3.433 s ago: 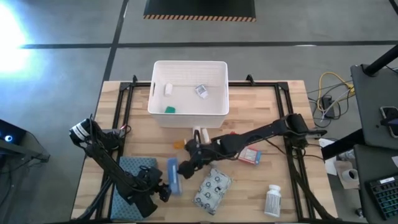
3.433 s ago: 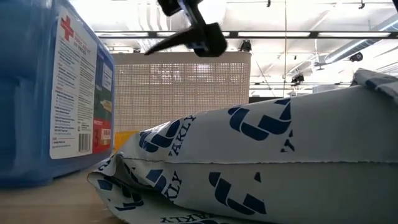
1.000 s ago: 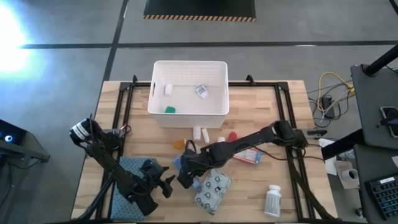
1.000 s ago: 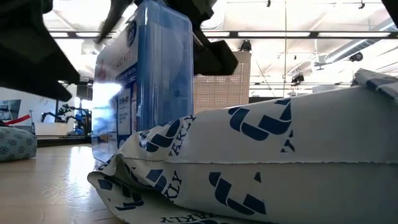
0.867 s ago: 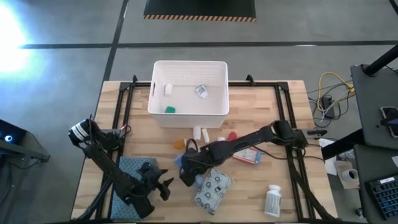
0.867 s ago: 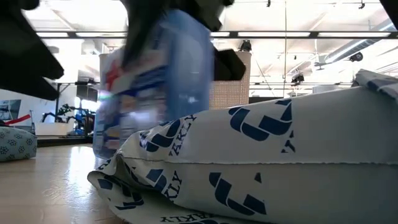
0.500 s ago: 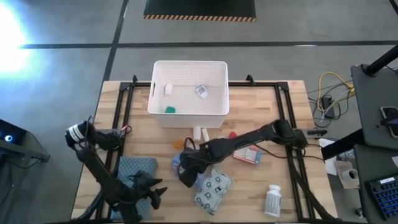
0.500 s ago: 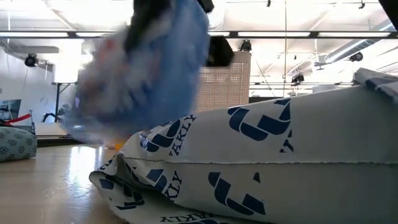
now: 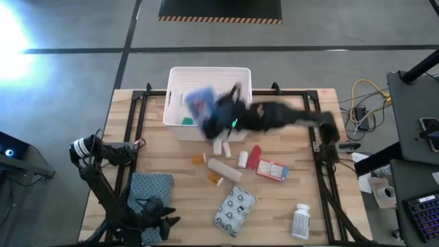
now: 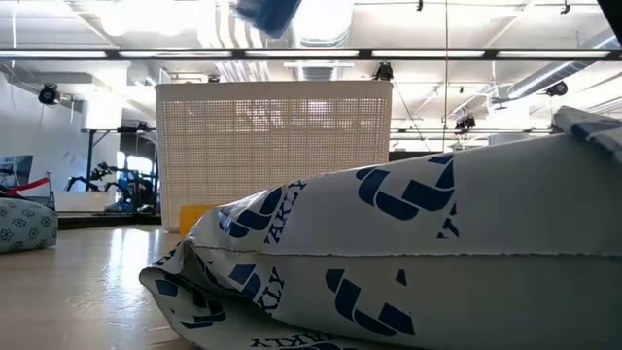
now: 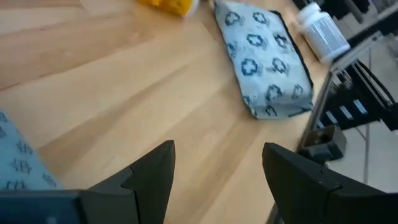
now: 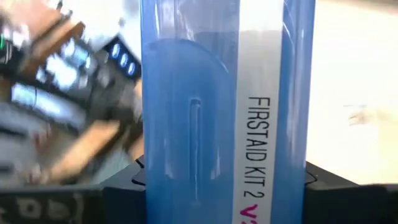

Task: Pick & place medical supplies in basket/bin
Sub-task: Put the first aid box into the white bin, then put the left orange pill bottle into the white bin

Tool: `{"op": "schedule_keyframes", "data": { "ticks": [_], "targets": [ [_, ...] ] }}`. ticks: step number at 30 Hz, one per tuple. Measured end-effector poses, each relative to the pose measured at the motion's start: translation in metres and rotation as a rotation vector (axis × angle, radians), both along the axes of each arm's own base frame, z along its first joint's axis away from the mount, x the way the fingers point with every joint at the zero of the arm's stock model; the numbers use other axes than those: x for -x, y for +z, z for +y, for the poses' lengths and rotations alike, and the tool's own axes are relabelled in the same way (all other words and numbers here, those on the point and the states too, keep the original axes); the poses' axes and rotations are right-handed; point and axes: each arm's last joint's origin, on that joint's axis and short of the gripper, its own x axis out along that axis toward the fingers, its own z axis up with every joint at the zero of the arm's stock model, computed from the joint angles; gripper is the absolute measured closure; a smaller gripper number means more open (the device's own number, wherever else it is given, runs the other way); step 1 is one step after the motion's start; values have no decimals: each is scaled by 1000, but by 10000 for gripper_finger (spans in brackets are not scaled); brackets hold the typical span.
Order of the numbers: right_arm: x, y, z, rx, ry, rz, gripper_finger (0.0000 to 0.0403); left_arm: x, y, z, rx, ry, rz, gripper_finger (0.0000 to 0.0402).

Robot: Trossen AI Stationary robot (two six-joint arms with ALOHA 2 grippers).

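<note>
Bin (image 9: 175,118) at far table edge. Kit (image 9: 199,103) over bin, clamped in right gripper (image 9: 221,113) across narrow sides; looks rigid, slick plastic, probably light, so grip there seems right. Left gripper (image 11: 217,171) parked near edge, jaws apart, empty.

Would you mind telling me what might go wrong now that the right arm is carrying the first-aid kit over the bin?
1. The right gripper pinches only one narrow end of the tall blue first-aid kit, so it may swing or slip free mid-motion.
2. The kit hangs at the near wall of the white bin; released early, it could catch the rim and fall among the supplies on the table.
</note>
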Motion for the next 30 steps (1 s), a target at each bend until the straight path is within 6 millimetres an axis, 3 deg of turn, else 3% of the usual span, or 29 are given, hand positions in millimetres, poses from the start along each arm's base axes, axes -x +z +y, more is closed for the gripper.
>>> {"op": "schedule_keyframes", "data": {
  "ticks": [3,6,9,14,17,21,27,30],
  "targets": [
    [18,12,-55,-56,-117,-35,230,-10,-1,9,-32,45,7,179],
    [25,1,-98,-164,-130,10,220,-22,-1,23,-85,101,29,179],
    [18,-24,-119,-249,-120,87,199,-34,3,42,-142,161,63,179],
    [3,-61,-126,-302,-107,188,150,-55,13,71,-330,129,151,179],
    [2,-60,-120,-212,-53,231,126,-67,18,87,-433,77,230,179],
    [15,-40,-95,33,23,341,112,-79,24,107,-510,-24,345,179],
    [54,-3,-46,302,291,471,111,-89,32,125,-799,-284,484,179],
    [81,17,-15,424,432,478,111,-94,33,136,-810,-371,547,179]
  ]
}}
